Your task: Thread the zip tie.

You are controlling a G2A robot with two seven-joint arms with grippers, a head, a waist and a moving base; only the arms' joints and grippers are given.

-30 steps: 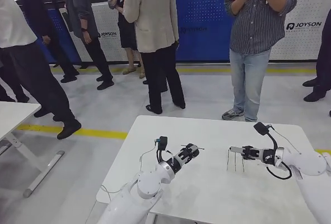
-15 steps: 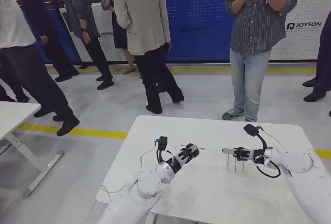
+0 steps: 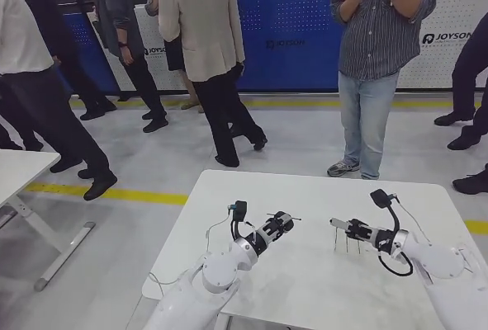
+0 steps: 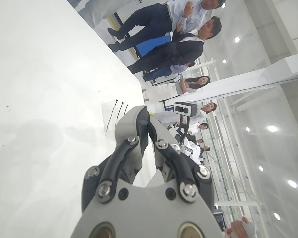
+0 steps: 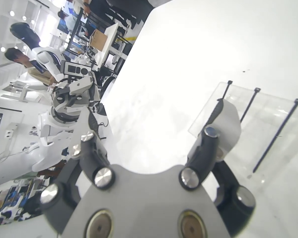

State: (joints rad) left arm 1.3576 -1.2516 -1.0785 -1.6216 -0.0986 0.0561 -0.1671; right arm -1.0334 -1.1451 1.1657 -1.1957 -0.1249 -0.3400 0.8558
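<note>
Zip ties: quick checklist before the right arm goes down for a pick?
1. Right gripper open: ok, fingers wide apart.
2. Zip ties separated: ok, three lie side by side, apart, on the clear sheet.
3. Jaws centred on one tie: not ok, one finger covers part of the end tie; the other is off the sheet.
4. Height above the sheet: cannot tell.
5. Left gripper open to receive: not ok, shut; it holds a zip tie.
</note>
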